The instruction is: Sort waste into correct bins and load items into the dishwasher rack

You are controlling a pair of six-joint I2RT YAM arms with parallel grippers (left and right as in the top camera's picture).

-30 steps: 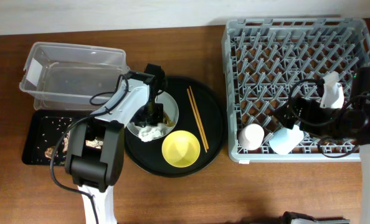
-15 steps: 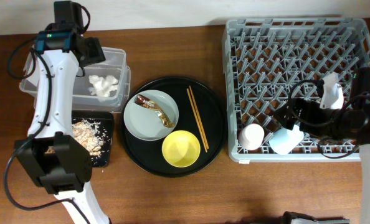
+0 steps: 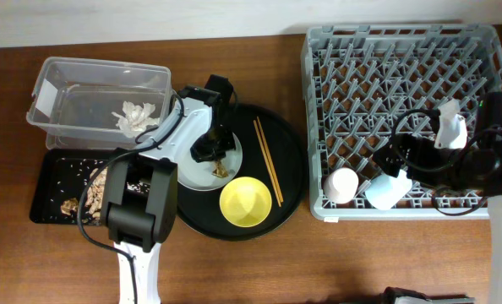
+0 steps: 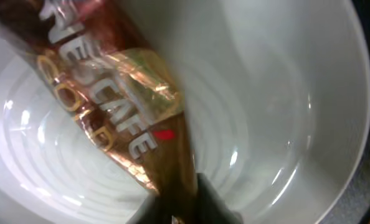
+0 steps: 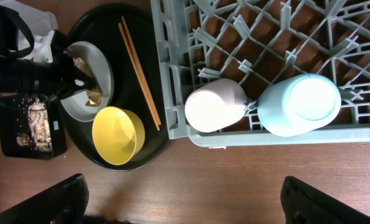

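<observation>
My left gripper [image 3: 207, 149] is down on the pale grey plate [image 3: 186, 169] and shut on the brown-gold wrapper [image 4: 110, 106]; its fingers [image 4: 185, 202] pinch the wrapper's lower end just above the plate [image 4: 284, 93]. Crumpled white tissue [image 3: 135, 116] lies in the clear tub [image 3: 65, 84]. Food scraps [image 3: 86, 192] lie in the shallow black tray [image 3: 44, 198]. The yellow bowl [image 3: 249, 201] and the chopsticks [image 3: 266, 160] rest on the round black tray. The pink cup [image 3: 344, 186] and the blue cup [image 3: 388, 190] sit upside down in the grey rack [image 3: 403, 51]. My right gripper [image 5: 191, 211] is open and empty over the rack's front edge.
The large round black tray [image 3: 285, 181] holds the plate, bowl and chopsticks between the bins and the rack. My left arm reaches from the table's front edge across the shallow black tray. Bare wooden table [image 3: 319, 253] lies in front of the rack.
The tissue has gone from the plate into the clear tub. My left gripper swung out to the tub and came back down onto the plate, now shut on the wrapper. The right arm has not moved.
</observation>
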